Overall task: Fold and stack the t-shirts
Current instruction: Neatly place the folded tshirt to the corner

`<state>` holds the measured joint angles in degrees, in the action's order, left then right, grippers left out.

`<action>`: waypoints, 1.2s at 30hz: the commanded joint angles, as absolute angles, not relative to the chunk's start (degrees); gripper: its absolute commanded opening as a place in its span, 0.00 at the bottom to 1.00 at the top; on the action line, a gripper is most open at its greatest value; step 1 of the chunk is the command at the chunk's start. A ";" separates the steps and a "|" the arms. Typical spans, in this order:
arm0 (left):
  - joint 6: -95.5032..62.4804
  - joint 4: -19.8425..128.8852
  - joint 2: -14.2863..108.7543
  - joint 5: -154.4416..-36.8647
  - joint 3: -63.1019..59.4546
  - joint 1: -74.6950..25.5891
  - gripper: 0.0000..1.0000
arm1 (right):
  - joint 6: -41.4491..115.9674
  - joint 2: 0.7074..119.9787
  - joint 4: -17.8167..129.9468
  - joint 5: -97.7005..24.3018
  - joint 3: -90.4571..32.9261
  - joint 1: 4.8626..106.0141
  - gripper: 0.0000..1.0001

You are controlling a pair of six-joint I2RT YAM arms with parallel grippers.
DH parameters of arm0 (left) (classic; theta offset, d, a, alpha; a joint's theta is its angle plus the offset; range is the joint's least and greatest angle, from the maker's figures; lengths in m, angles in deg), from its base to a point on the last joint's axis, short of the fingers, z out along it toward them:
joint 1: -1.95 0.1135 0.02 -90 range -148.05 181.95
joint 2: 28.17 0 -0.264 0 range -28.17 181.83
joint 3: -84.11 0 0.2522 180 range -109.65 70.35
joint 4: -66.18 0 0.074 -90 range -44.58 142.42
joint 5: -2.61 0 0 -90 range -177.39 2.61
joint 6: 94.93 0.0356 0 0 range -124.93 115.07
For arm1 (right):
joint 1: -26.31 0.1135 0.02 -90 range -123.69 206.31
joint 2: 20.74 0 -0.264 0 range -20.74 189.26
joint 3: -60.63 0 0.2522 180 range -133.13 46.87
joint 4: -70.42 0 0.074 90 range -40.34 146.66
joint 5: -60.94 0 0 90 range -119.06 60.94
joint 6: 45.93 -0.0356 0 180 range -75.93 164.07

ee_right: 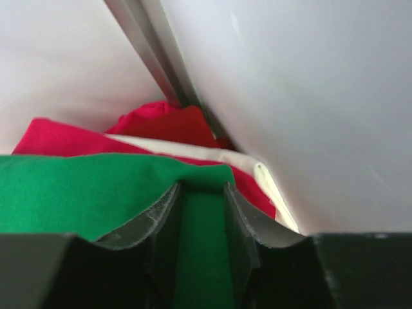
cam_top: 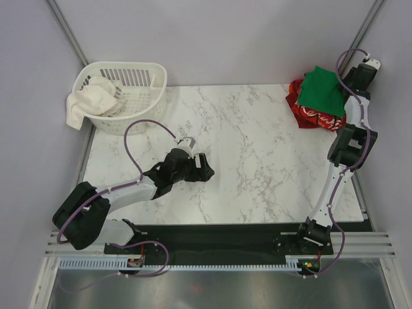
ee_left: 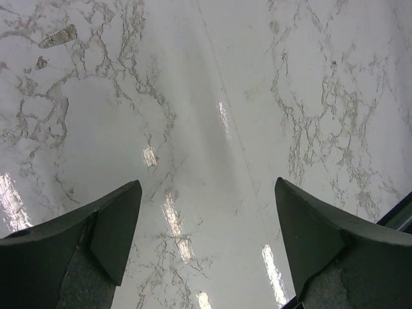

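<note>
A folded bright green t-shirt [cam_top: 320, 90] lies on top of a red t-shirt with white print [cam_top: 315, 117] at the table's far right corner. My right gripper [cam_top: 351, 80] reaches in from the right edge of that pile. In the right wrist view its jaws are opening around a fold of the green t-shirt [ee_right: 77, 190], with green cloth filling the gap at my right gripper [ee_right: 201, 190]. Beyond it lie crimson and red cloth [ee_right: 170, 123]. My left gripper [cam_top: 205, 168] hovers over the bare marble left of centre. In its wrist view the left gripper [ee_left: 208, 182] is open and holds nothing.
A white slatted basket [cam_top: 145, 69] stands at the far left corner, with a white cloth [cam_top: 90, 100] hanging over its near rim. Grey walls and a metal post [ee_right: 151, 58] close in right behind the shirt pile. The marble table [cam_top: 244, 148] spreads between the arms.
</note>
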<state>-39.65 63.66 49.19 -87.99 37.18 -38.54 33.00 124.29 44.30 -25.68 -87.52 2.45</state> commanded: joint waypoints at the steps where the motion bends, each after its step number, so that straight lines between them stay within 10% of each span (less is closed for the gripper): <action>1: -39.65 65.43 49.26 -88.53 35.19 -38.22 0.91 | 31.59 122.79 53.75 -19.22 -84.44 1.34 0.43; 5: -39.65 65.43 48.91 -88.45 35.36 -38.13 0.91 | 34.67 120.25 52.88 -14.65 -85.67 2.84 0.70; 11: -39.91 65.60 47.85 -88.18 36.15 -38.13 0.91 | 35.72 109.44 54.81 -7.02 -83.56 3.37 0.84; 20: -39.91 68.68 43.38 -88.79 40.37 -38.31 0.91 | 31.96 91.61 50.95 6.89 -76.82 3.37 0.90; 27: -40.09 69.12 41.96 -88.45 41.52 -38.22 0.92 | 17.56 65.72 51.38 -9.78 -55.04 4.07 0.91; 36: -33.78 54.90 33.81 -82.31 31.16 -38.13 0.98 | 20.34 46.86 52.20 -17.56 -22.84 35.85 0.98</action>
